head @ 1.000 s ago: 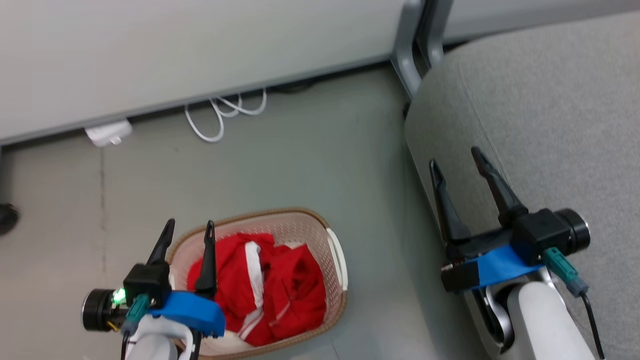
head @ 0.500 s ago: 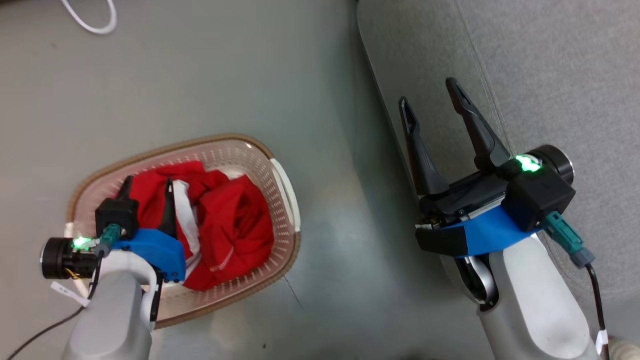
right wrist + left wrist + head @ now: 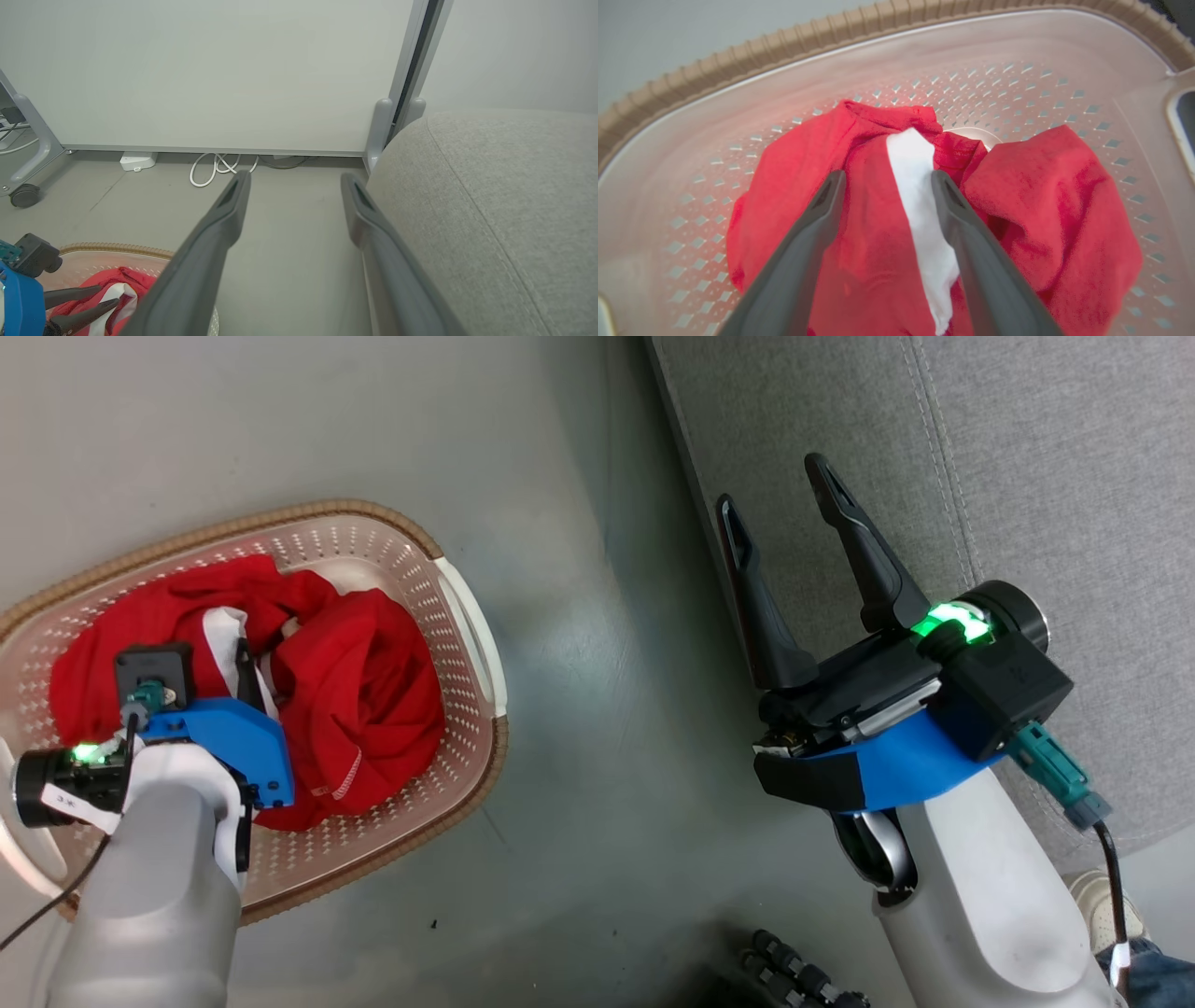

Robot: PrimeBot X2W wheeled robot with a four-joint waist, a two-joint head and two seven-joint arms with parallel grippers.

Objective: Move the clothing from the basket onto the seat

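Several soft, light pieces of clothing (image 3: 355,700) lie heaped in the basket (image 3: 308,513) at the head view's left. The left claw (image 3: 887,176) hangs spread about a white band (image 3: 915,196), likely the easiest fold to pinch. The right claw (image 3: 773,483) is spread and empty by the seat (image 3: 1074,476).

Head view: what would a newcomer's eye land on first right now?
The bright red clothing heaped in the cream basket at lower left, with the left pincer open over its white band. Next, the right pincer, open and empty, by the edge of the grey seat on the right.
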